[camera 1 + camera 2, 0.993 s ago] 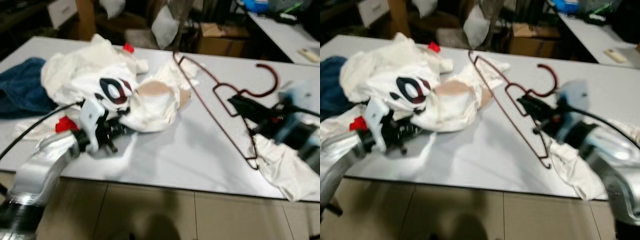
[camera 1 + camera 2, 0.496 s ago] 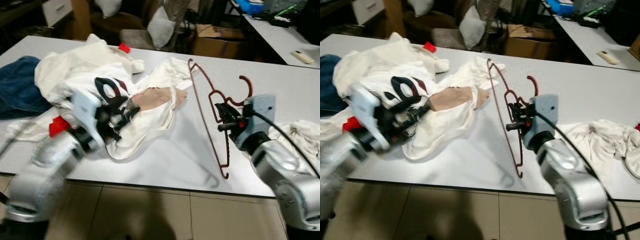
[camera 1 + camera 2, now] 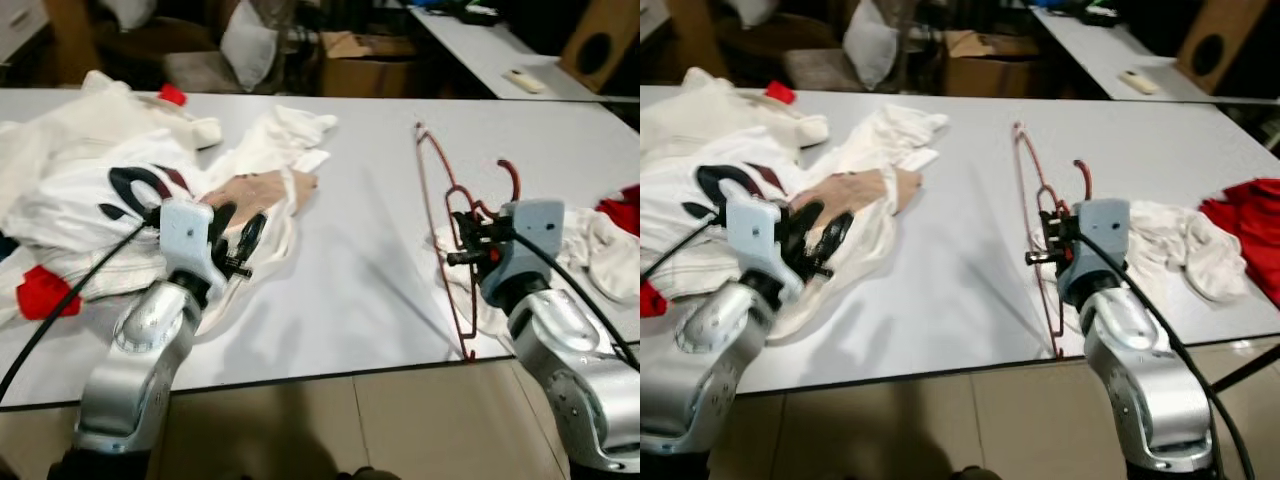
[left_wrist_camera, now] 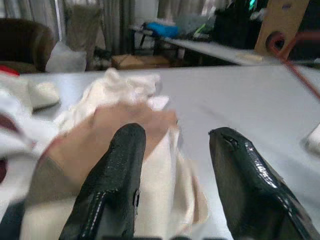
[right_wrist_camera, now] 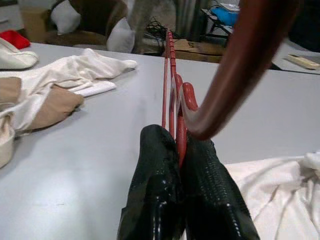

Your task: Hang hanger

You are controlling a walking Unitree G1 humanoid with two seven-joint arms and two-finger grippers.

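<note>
Near the table (image 3: pixel 360 300) front edge, the right hand (image 3: pixel 468 238) pinches a red hanger (image 3: pixel 438 215), fingers closed on its wire. The left hand (image 3: pixel 235 235) gapes over white clothes (image 3: pixel 100 200). Bare tabletop lies between. A box (image 3: pixel 365 62) stands beyond.

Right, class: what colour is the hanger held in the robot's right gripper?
Dark red. The hanger shows best in the right wrist view, clamped by the right gripper.

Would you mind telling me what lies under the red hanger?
Under the red hanger held by the right gripper: bare grey table and the edge of a white cloth; the cloth's underside is hidden.
</note>
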